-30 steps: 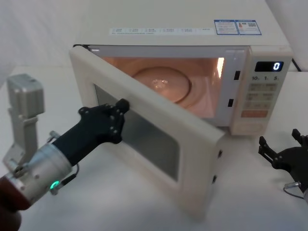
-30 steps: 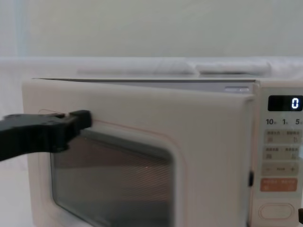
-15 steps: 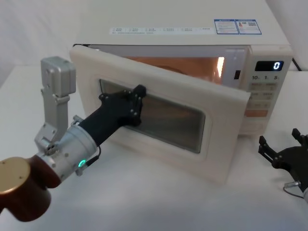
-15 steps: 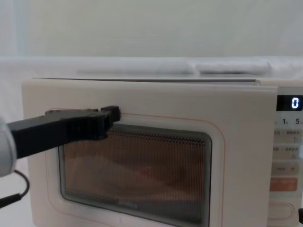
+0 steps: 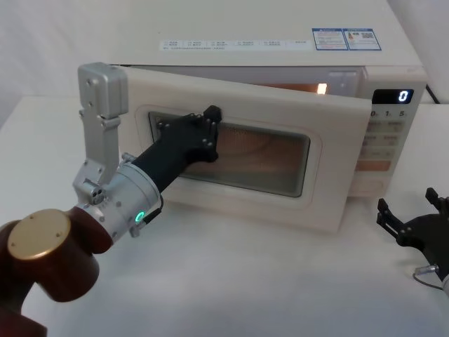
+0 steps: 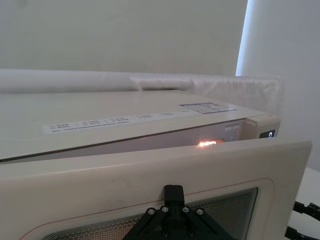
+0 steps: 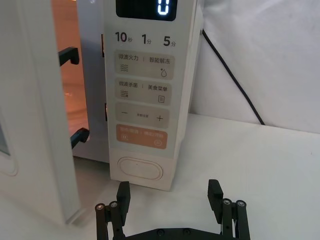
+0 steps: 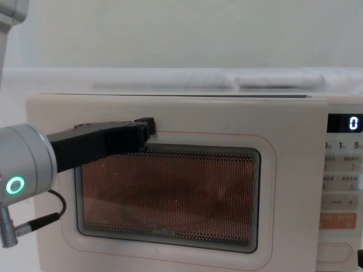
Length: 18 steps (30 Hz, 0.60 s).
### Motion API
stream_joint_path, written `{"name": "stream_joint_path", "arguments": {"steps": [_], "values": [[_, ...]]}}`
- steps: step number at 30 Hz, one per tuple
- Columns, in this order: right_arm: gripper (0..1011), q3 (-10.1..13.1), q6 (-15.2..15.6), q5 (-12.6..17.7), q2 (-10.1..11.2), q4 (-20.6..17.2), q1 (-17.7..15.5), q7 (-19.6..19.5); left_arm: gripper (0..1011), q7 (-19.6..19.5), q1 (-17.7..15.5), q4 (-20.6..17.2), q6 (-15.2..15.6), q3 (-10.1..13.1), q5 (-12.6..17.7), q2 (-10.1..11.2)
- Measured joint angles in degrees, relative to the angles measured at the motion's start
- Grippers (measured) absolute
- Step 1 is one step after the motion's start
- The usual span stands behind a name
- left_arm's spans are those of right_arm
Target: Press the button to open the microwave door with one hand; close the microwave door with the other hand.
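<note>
The head view looks down on the microwave door (image 5: 238, 165) from above and in front; the chest view faces it level and close. The left wrist view sits high at the door's top edge, the right one low before the control panel.

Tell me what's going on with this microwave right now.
The left pincer, on a black ridged arm, presses against the cream microwave door with the dark glass window, which is nearly closed but still ajar, the orange cavity light showing at its free edge. The right pincer hovers open, low in front of the large cream pill-shaped button, not touching it.
</note>
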Motion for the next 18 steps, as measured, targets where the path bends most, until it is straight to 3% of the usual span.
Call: {"name": "stream_joint_path", "arguments": {"steps": [18], "values": [[1002,0.0,0.0,0.0,0.0,0.0,0.0,0.0,0,1.8,-3.4,3.0,1.0,1.6,1.5,-3.4]]}}
